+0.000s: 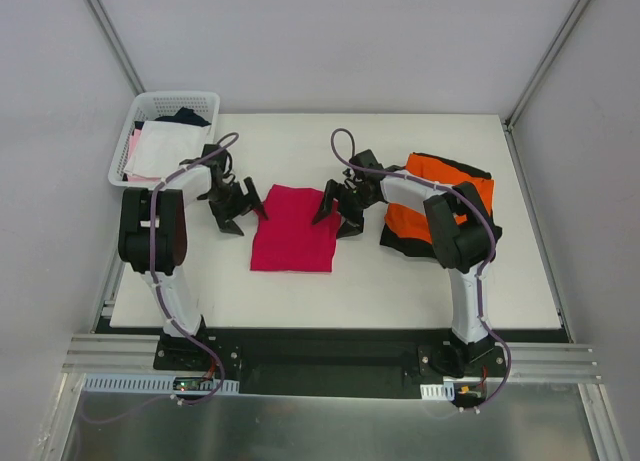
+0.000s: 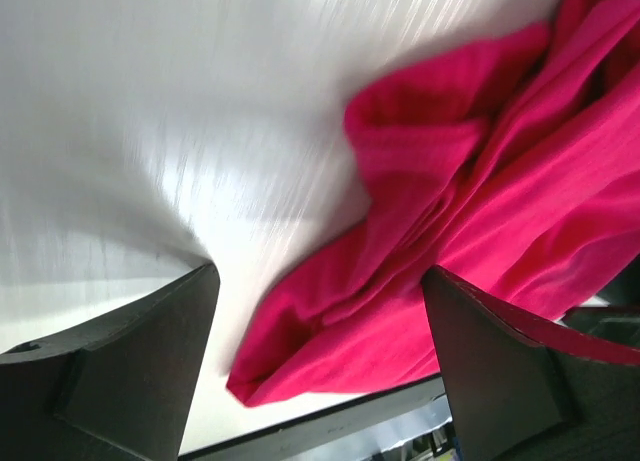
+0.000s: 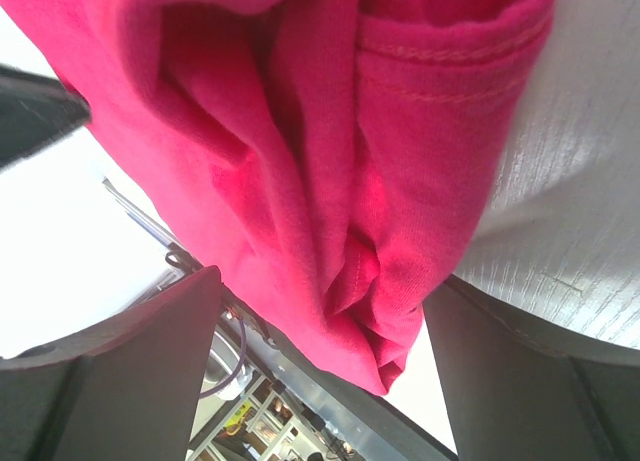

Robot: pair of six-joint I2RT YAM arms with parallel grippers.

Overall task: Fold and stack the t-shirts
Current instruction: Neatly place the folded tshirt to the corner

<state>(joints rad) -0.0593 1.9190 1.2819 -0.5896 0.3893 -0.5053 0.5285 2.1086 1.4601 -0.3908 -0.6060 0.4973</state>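
- I have the crimson-magenta t-shirt [image 1: 292,229] lying on the white tabletop [image 1: 380,281], about midway between the two arms. From above it reads as a folded, roughly rectangular shape.
- The left jaws are released, spread wide and gripping nothing. They sit low at the shirt's upper left corner.
- In the left wrist view both dark fingers [image 2: 130,381] frame the bottom of the picture. A rumpled edge of the magenta cloth [image 2: 480,181] lies on the tabletop in the gap between them, and I see neither finger touching it.
- The right jaws are released too, at the shirt's upper right edge.
- In the right wrist view the fingers [image 3: 530,381] stand well apart. A bunched fold of the magenta cloth [image 3: 300,131] fills the space between them, and a stitched hem shows near the top right. I cannot tell whether a finger brushes the fabric.
- The bright orange t-shirt [image 1: 445,186] sits folded at the right side of the tabletop, partly under the right arm [image 1: 460,231]. The black t-shirt [image 1: 405,243] shows at its edges, beneath it.
- The left arm [image 1: 152,231] reaches in from the left.
- A white mesh basket [image 1: 176,95] stands at the far left corner, holding a white garment [image 1: 160,149], a pink garment [image 1: 134,146] and something dark.
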